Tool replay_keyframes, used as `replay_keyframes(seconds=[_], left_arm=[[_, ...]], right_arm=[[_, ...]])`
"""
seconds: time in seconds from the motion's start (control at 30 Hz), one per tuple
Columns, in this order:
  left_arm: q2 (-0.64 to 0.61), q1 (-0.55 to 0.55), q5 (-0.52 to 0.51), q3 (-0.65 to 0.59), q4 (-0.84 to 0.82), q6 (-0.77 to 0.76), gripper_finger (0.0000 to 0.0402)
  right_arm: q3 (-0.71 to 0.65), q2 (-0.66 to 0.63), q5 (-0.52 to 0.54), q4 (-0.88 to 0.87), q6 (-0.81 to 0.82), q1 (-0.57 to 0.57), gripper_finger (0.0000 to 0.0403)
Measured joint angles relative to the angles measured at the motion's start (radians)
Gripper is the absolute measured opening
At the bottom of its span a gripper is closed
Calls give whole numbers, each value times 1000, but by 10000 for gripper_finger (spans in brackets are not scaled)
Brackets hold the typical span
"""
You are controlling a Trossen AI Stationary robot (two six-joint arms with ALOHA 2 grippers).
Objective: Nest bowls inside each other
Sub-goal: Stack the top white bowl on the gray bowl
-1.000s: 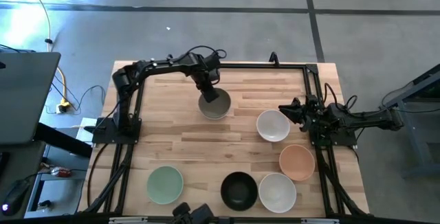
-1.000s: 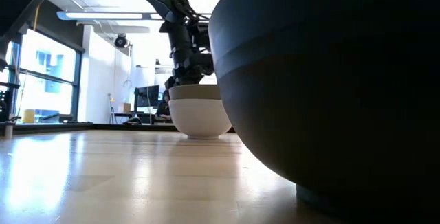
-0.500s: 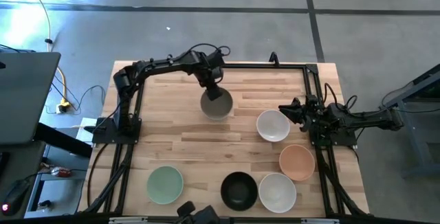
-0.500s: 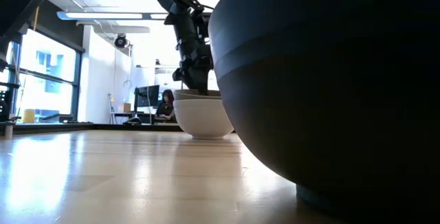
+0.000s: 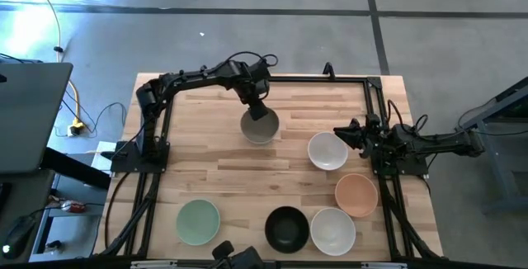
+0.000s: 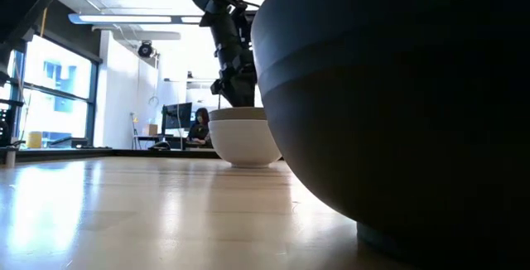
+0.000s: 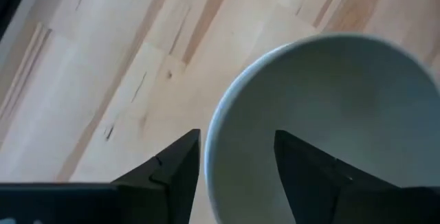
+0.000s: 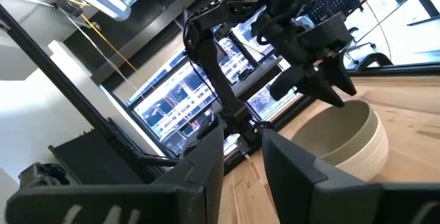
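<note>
The left gripper (image 5: 257,110) is hovering over the far rim of the stack (image 5: 259,126) near the table's (image 5: 206,170) far middle, its fingers spread, one on each side of the rim in the left wrist view, gripping nothing. That stack is looking like a grey bowl sitting in a white one, so nesting is apparently only begun. Five are still lying loose: a white bowl (image 5: 327,151), peach bowl (image 5: 356,195), second white (image 5: 332,230), black bowl (image 5: 286,228) and mint bowl (image 5: 198,221). The right gripper (image 5: 346,132) is waiting, parted, beside the white bowl.
</note>
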Motion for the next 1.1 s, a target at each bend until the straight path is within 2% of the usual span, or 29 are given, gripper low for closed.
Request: replay_keyframes(seconds=[0.23,0.43,0.53,0.63,0.8,0.93,1.1], left_arm=[[-34,1,-33,0,-191,45,177],[-132,1,-45,0,-183,62,177],[-191,7,-45,0,-161,61,177],[-247,11,-48,1,-148,54,177],[-321,14,-44,1,-142,43,177],[-366,3,-37,1,-144,27,177],[-408,-23,-37,0,-147,-1,177]], right_arm=[[1,1,-110,-229,299,4,94],[53,-1,-1,-286,238,20,94],[154,1,30,-392,171,18,94],[300,24,66,-586,94,18,94],[565,178,88,-1017,68,18,95],[731,351,70,-1301,146,18,95],[844,550,1,-1442,233,16,95]])
